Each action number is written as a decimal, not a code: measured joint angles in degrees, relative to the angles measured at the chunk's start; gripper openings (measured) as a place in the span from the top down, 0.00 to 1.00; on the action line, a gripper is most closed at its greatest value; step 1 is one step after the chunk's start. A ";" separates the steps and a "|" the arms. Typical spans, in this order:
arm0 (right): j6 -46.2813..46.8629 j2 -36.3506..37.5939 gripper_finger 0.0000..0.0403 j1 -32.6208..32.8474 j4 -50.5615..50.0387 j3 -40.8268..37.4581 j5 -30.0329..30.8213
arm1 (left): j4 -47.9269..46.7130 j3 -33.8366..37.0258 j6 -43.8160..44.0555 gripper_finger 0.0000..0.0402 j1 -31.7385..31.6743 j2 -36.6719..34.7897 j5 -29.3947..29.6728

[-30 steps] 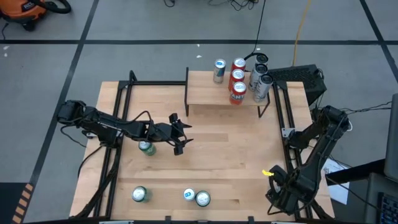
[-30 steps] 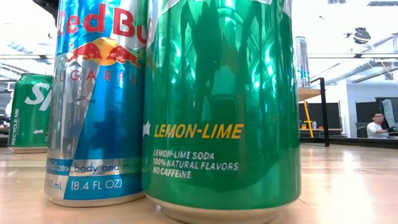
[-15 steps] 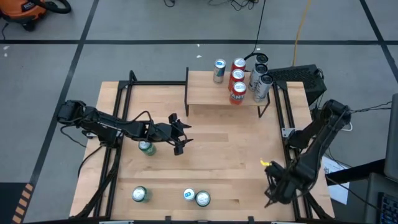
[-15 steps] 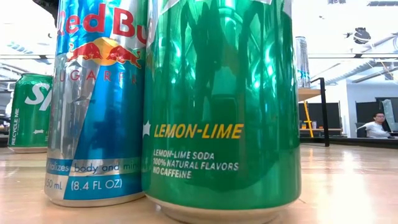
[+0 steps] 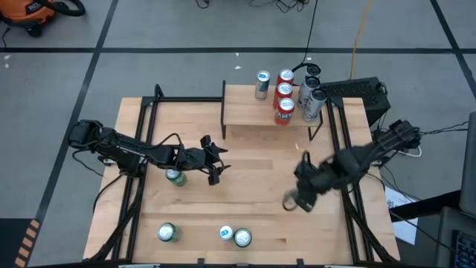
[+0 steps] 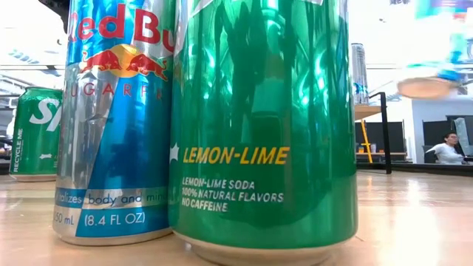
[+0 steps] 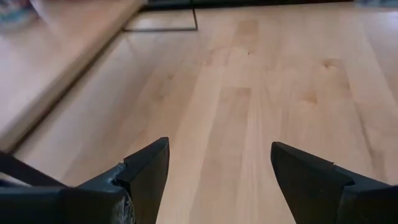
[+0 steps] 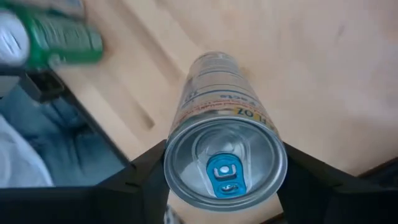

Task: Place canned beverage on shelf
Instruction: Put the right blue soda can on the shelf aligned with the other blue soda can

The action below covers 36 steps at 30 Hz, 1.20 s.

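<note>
Right gripper (image 5: 292,201) pinches a slim silver blue-tabbed can (image 8: 225,163); left gripper (image 7: 217,180) hangs spread; carry it level to the small light-wood shelf (image 5: 253,112).

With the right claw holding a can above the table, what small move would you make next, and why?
Probably carry it on toward the shelf. The right claw grips a slim can above the table, short of the shelf, where six cans already crowd the right end, so the bare left part looks the safer spot. The left claw waits open.

Motion blurs the right gripper (image 5: 297,199) and its can (image 8: 225,149)
</note>
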State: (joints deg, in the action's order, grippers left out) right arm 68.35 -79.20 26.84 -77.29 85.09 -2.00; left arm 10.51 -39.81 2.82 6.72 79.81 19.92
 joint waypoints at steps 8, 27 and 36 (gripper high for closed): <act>-18.33 -10.25 0.45 -13.17 -6.82 16.52 10.04 | 12.99 0.00 -6.32 0.31 -2.80 0.00 -10.03; -46.60 -29.21 0.44 -23.37 -3.28 38.63 6.30 | 20.87 -5.05 -8.11 0.10 -6.76 4.63 -26.74; -47.67 -29.17 0.44 -23.47 -1.55 39.50 6.47 | 20.81 -7.91 -9.71 0.14 -6.75 7.91 -23.72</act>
State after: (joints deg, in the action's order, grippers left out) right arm 20.68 -108.38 3.38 -78.84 124.60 4.47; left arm 31.32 -47.72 -6.89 -0.03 87.72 -3.80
